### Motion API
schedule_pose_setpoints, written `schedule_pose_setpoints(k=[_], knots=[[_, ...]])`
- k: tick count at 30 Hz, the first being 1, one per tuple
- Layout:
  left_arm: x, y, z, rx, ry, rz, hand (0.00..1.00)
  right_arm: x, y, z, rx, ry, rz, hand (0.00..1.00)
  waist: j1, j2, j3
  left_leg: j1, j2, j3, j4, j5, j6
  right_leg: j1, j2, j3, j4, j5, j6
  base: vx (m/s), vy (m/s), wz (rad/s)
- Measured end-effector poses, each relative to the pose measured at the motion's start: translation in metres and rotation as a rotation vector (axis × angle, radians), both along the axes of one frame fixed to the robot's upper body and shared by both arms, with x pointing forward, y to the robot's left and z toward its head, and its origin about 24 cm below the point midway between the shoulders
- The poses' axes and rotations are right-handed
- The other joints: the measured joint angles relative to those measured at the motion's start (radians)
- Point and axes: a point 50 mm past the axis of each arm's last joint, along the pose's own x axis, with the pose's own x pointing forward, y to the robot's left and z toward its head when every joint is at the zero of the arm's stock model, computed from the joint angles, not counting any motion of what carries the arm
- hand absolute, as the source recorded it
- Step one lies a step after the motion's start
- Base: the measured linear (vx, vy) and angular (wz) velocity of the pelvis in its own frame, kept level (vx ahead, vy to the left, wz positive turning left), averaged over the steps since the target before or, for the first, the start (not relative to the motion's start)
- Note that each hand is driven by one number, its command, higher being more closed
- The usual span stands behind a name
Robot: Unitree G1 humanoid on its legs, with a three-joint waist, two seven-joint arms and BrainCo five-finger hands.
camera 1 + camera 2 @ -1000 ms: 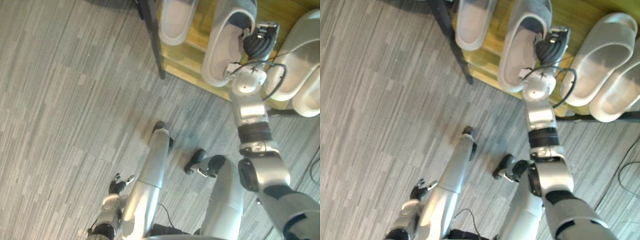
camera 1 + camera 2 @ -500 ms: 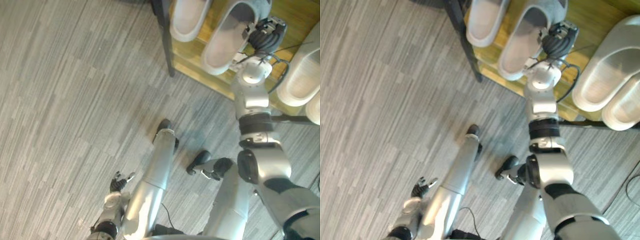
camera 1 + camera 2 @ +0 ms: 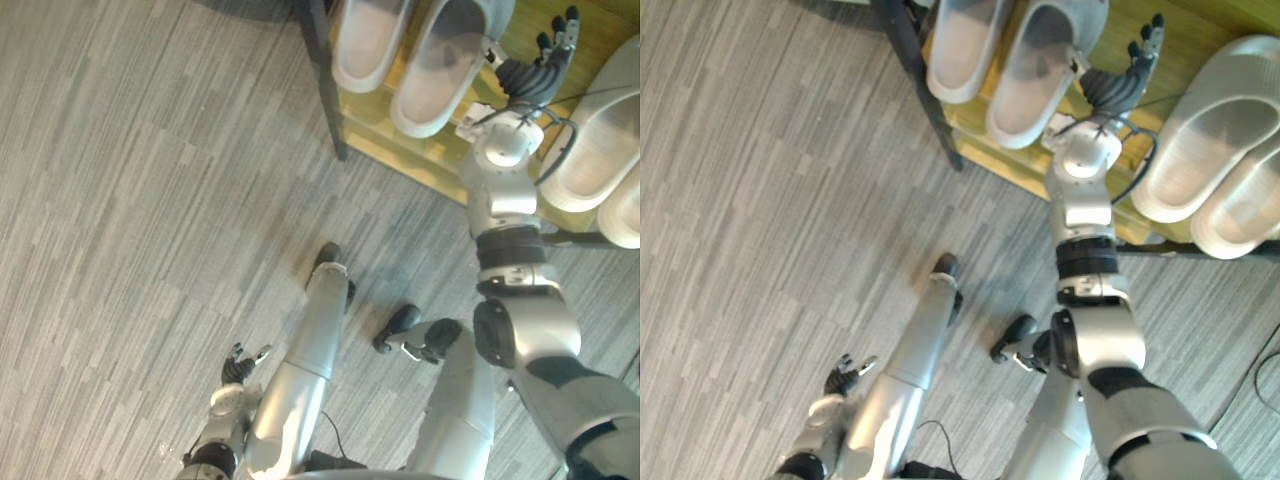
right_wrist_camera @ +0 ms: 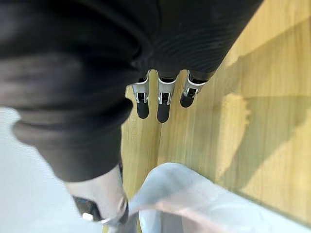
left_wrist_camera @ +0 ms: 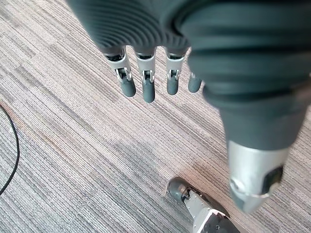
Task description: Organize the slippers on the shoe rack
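The right hand point(image 3: 535, 68) is letting go. Half a second ago it was clasping the second slipper point(image 3: 440, 70); now its fingers are stretching straight and empty over the shoe rack point(image 3: 405, 155). That slipper is lying on the rack beside its mate point(image 3: 362, 45) at the rack's left end, so this pair is looking settled. Two paler slippers point(image 3: 588, 140) are sitting at the rack's right end, making four slippers on one rack. The left hand point(image 3: 238, 368) is hanging with relaxed, empty fingers over the floor, well apart from the rack.

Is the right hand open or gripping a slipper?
Open: the right hand holds nothing, fingers straight above the shoe rack, beside the grey slipper.
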Motion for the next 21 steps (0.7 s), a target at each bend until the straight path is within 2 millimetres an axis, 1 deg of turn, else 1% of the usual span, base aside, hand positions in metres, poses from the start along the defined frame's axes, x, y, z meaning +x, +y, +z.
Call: schedule_pose_setpoints(k=[3,6,8,10,11,13,17,21], knots=[[0.0,0.0,0.0,0.0,0.0,0.002,0.0,-0.001,0.004,0.001,-0.053,-0.001,-0.008,0.0,-0.004,0.0,0.0,0.013,0.01,0.0,-0.011,0.0,0.0,0.011,0.012,0.0,-0.017,0.004,0.0,0.0,0.024,-0.07],[0.0,0.001,0.0,-0.001,0.0,0.008,0.0,-0.008,0.011,0.005,-0.059,-0.052,0.012,0.0,-0.01,-0.001,0.001,0.018,0.016,0.002,-0.02,0.001,-0.001,0.015,0.017,-0.001,-0.028,0.008,0.003,0.0,0.015,-0.04],[0.0,0.002,0.0,-0.002,-0.001,0.013,0.0,-0.013,0.015,0.002,-0.086,-0.072,0.017,0.0,-0.015,-0.002,0.001,0.025,0.016,0.003,-0.02,0.001,-0.002,0.023,0.017,-0.001,-0.031,0.01,-0.002,0.0,0.0,0.0],[-0.001,0.003,0.0,-0.002,0.0,0.018,0.0,-0.016,0.022,-0.003,-0.102,-0.073,0.031,0.0,-0.025,-0.003,0.002,0.034,0.017,0.003,-0.025,0.001,-0.002,0.034,0.018,-0.003,-0.036,0.01,-0.001,0.0,0.0,0.0],[-0.001,0.004,0.0,-0.001,0.0,0.022,0.0,-0.017,0.03,-0.009,-0.087,-0.073,0.059,0.0,-0.035,-0.004,0.003,0.043,0.019,0.003,-0.032,0.001,-0.002,0.043,0.022,-0.003,-0.046,0.011,0.006,0.01,0.027,-0.05],[0.0,0.004,0.001,-0.003,-0.005,0.028,0.0,-0.019,0.036,-0.019,-0.07,-0.064,0.089,0.0,-0.039,-0.005,0.003,0.055,0.024,0.003,-0.043,0.001,-0.001,0.053,0.03,-0.002,-0.061,0.014,0.012,0.0,0.026,-0.06],[0.0,0.006,0.002,-0.004,-0.011,0.038,0.0,-0.019,0.05,-0.036,-0.043,-0.037,0.151,0.0,-0.046,-0.011,0.006,0.061,0.025,0.009,-0.048,0.001,0.0,0.056,0.03,0.004,-0.064,0.015,0.014,0.0,0.0,0.0],[0.0,0.013,0.002,-0.003,-0.015,0.071,0.0,-0.018,0.066,-0.05,0.009,-0.001,0.23,0.0,-0.058,-0.032,0.018,0.062,0.029,0.009,-0.049,0.001,-0.001,0.056,0.033,0.003,-0.066,0.015,0.014,0.0,0.0,0.0]])
